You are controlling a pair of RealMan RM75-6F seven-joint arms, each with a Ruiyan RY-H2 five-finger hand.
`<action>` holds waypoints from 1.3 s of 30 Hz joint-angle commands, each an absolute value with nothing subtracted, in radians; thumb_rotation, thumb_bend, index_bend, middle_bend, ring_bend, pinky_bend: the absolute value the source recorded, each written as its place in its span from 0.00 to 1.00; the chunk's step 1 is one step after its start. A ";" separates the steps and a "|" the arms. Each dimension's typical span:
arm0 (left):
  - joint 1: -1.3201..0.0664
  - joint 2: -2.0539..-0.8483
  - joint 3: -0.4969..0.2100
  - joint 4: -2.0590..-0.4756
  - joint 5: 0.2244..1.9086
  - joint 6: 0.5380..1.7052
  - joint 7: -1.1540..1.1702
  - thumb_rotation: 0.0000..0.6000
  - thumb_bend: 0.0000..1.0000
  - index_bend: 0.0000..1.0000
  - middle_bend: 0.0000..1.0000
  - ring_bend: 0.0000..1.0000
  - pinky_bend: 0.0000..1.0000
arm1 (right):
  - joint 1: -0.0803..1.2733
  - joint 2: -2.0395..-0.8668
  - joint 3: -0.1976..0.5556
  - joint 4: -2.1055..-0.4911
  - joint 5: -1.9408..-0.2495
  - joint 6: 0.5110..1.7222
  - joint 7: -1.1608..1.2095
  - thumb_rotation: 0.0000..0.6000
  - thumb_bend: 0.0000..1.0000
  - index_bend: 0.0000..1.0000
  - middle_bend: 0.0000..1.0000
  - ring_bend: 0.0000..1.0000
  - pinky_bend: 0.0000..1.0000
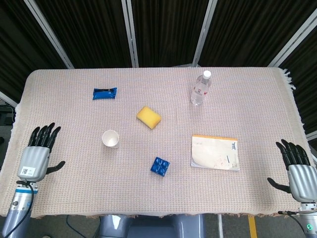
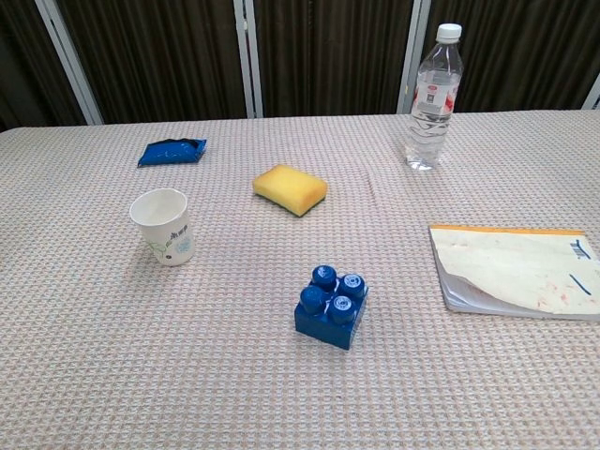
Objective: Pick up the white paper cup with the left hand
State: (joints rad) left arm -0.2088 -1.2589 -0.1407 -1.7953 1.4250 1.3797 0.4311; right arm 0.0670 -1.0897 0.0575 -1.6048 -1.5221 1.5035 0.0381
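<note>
The left hand [image 1: 37,156] hovers over the tablecloth's left edge near the front corner, fingers straight and apart, thumb out to the side, holding nothing. The white paper cup [image 1: 110,139] stands upright and well apart from it, in the left half of the tablecloth [image 1: 64,188], mouth up, with a small printed pattern on its side in the chest view [image 2: 164,226]. Behind the cup, toward the back-left corner, lies a blue snack packet [image 1: 104,93]. A yellow sponge [image 1: 148,117] lies near the middle, and a blue toy brick [image 1: 160,166] sits closer to the front edge. A clear water bottle [image 1: 199,89] stands upright toward the back edge, and a notepad [image 1: 215,152] lies flat in the right half. The right hand [image 1: 297,171] sits at the right edge near the front corner, fingers spread and empty.
</note>
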 commanded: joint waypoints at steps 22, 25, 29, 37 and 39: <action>-0.594 -1.455 -0.271 -1.832 0.847 1.151 0.856 1.00 0.07 0.19 0.00 0.00 0.00 | 0.069 -1.082 0.062 -1.593 -1.522 1.500 0.082 1.00 0.00 0.00 0.00 0.00 0.00; -0.619 -1.476 -0.270 -1.813 0.811 1.160 0.878 1.00 0.07 0.19 0.00 0.00 0.00 | 0.069 -1.081 0.062 -1.593 -1.522 1.498 0.086 1.00 0.00 0.00 0.00 0.00 0.00; -0.643 -1.494 -0.266 -1.794 0.776 1.171 0.895 1.00 0.07 0.19 0.00 0.00 0.00 | 0.069 -1.080 0.061 -1.593 -1.524 1.497 0.089 1.00 0.00 0.00 0.00 0.00 0.00; -0.703 -1.525 -0.275 -1.753 0.689 1.163 0.906 1.00 0.07 0.19 0.00 0.00 0.00 | 0.071 -1.080 0.059 -1.594 -1.527 1.493 0.085 1.00 0.00 0.00 0.00 0.00 0.00; -0.716 -1.529 -0.277 -1.747 0.668 1.158 0.909 1.00 0.07 0.20 0.00 0.00 0.00 | 0.071 -1.080 0.060 -1.594 -1.525 1.493 0.086 1.00 0.00 0.00 0.00 0.00 0.00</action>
State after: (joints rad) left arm -0.7059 -1.5237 -0.2738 -1.7537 0.6804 1.1630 0.9059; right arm 0.0708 -1.0803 0.0600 -1.5940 -1.5254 1.4935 0.0864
